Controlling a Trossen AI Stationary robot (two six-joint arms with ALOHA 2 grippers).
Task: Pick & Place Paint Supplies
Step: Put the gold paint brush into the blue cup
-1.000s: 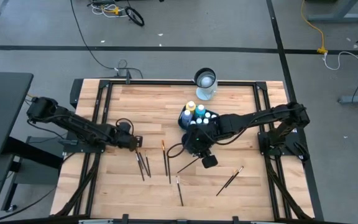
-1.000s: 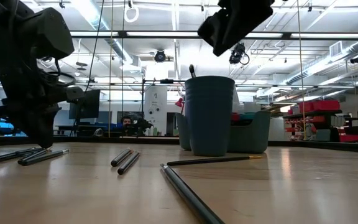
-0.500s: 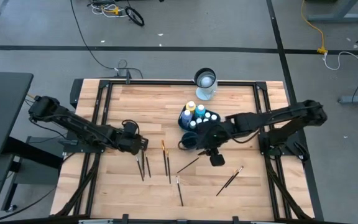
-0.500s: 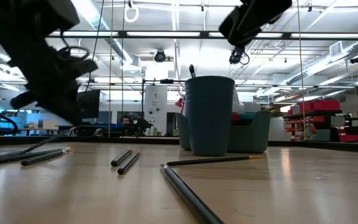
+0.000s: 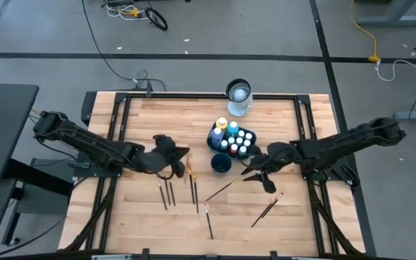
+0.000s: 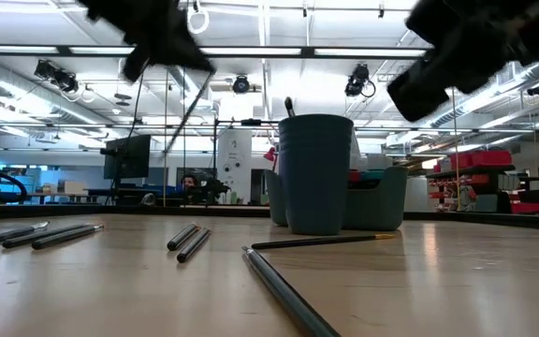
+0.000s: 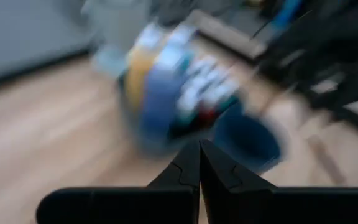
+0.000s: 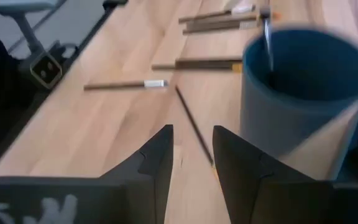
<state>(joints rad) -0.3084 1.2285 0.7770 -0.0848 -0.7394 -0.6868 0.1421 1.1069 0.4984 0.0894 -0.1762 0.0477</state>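
- Left gripper [image 5: 187, 153] is raised above the surface [image 5: 150, 123], jaws pinched on a thin brush [image 6: 183, 114]; the wrist view is blurred.
- Right gripper [image 5: 255, 173] hovers beside the blue cup [image 5: 221, 163], jaws parted, empty.
- Paint bottles [image 5: 234, 136] cluster behind the cup.

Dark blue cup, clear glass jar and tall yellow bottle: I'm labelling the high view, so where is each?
Dark blue cup [image 5: 221, 162]: high view, inside of its round opening.
Clear glass jar [image 5: 238, 94]: high view, its open mouth.
Tall yellow bottle [image 5: 222, 124]: high view, its top.
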